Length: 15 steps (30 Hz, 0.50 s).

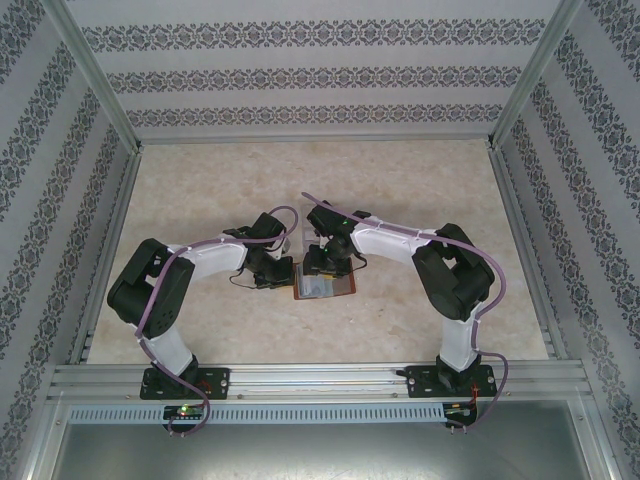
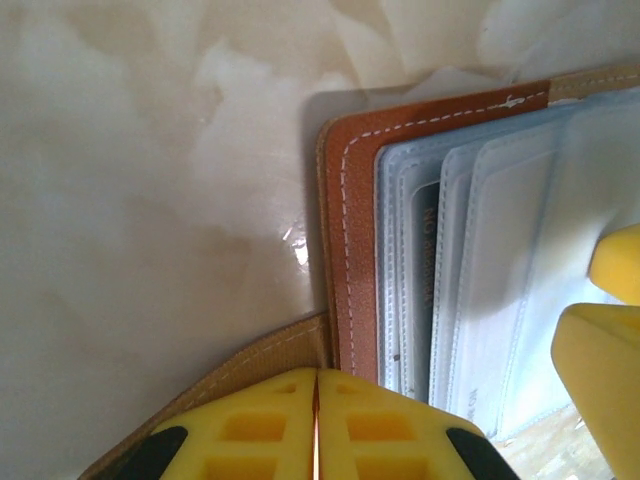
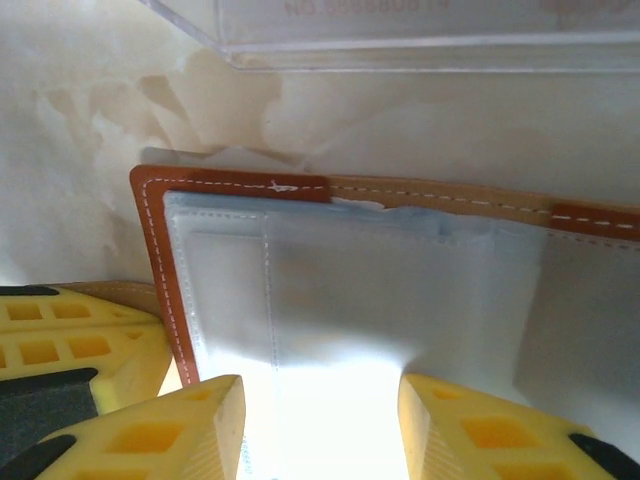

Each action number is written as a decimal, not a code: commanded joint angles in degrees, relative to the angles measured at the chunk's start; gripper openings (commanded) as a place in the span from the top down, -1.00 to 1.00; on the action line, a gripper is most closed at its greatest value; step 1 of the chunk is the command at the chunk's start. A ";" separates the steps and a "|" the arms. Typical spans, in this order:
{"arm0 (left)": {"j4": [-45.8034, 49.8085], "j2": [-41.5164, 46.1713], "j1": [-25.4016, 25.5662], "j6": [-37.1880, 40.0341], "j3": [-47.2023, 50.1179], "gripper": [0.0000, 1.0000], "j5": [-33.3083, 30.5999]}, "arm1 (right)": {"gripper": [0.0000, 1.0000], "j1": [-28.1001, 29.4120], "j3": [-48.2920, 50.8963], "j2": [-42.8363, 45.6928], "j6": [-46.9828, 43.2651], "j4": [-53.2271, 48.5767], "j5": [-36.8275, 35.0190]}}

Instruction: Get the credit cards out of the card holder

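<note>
Yellow fingers of the left pincer (image 2: 317,390) are pressed together with no gap at the 9 o'clock edge of the reddish-brown leather card holder (image 2: 345,250). They sit over its tan strap tab (image 2: 250,365); whether they pinch it I cannot tell. Above the pale grey-blue pockets the right pincer (image 3: 320,400) stands half-wide, gripping nothing. One dark card (image 2: 420,260) sits tucked in a sleeve. The holder lies open on the beige marbled table (image 1: 420,180), with a clear plastic stand (image 3: 420,40) at its 12 o'clock.

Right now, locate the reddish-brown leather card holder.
Top view: the reddish-brown leather card holder lies open mid-table, beside the clear plastic stand.
</note>
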<state>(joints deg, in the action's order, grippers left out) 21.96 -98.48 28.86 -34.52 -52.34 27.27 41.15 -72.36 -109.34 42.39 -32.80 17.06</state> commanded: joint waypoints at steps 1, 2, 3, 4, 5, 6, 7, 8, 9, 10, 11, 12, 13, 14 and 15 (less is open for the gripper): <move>-0.33 -0.47 -0.16 1.21 1.07 0.83 -0.13 | 0.02 0.51 -0.86 -0.05 -1.16 -3.63 -3.12; -0.33 -0.40 -0.21 1.21 1.05 0.83 -0.11 | -0.01 0.58 -0.93 -0.08 -1.23 -3.82 -3.21; -0.40 -0.40 -0.20 1.27 1.17 0.83 -0.11 | -0.03 0.55 -1.01 -0.17 -1.43 -4.07 -3.41; -0.34 -0.40 -0.20 1.21 1.15 0.83 -0.19 | -0.06 0.54 -1.04 -0.13 -1.43 -4.29 -3.48; -0.40 -0.40 -0.20 1.26 1.14 0.83 -0.16 | -0.09 0.58 -1.04 0.00 -1.48 -4.40 -3.60; -0.42 -0.38 -0.17 1.21 1.17 0.83 -0.11 | -0.11 0.53 -1.03 0.17 -1.48 -4.50 -3.91; -0.42 -0.31 -0.13 1.21 1.15 0.83 -0.15 | -0.14 0.58 -1.11 0.34 -1.56 -4.71 -4.16; -0.42 -0.31 -0.19 1.21 1.14 0.83 -0.13 | -0.16 0.52 -1.27 0.42 -1.78 -5.26 -4.58; -0.40 -0.31 -0.21 1.22 1.10 0.83 -0.13 | -0.17 0.59 -1.51 0.51 -1.91 -5.72 -5.04; -0.42 -0.36 -0.19 1.26 1.10 0.83 -0.19 | -0.19 0.60 -1.63 0.61 -2.11 -6.14 -5.49; -0.42 -0.39 -0.16 1.30 1.05 0.83 -0.13 | -0.20 0.52 -1.73 0.70 -2.22 -6.52 -5.88; -0.34 -0.44 -0.20 1.28 1.01 0.83 -0.11 | -0.21 0.60 -1.90 0.79 -2.51 -6.83 -6.07; -0.33 -0.48 -0.19 1.30 0.88 0.83 -0.11 | -0.21 0.56 -1.99 0.86 -2.71 -7.02 -6.20; -0.24 -0.47 -0.20 1.30 0.76 0.83 -0.11 | -0.22 0.56 -2.13 0.88 -2.90 -7.26 -6.40; -0.22 -0.40 -0.28 1.39 0.76 0.83 -0.19 | -0.22 0.60 -2.24 0.88 -2.97 -7.64 -6.68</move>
<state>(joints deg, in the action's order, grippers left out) 21.78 -98.48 28.86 -34.50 -52.29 27.42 41.15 -73.10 -109.34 40.58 -37.50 12.82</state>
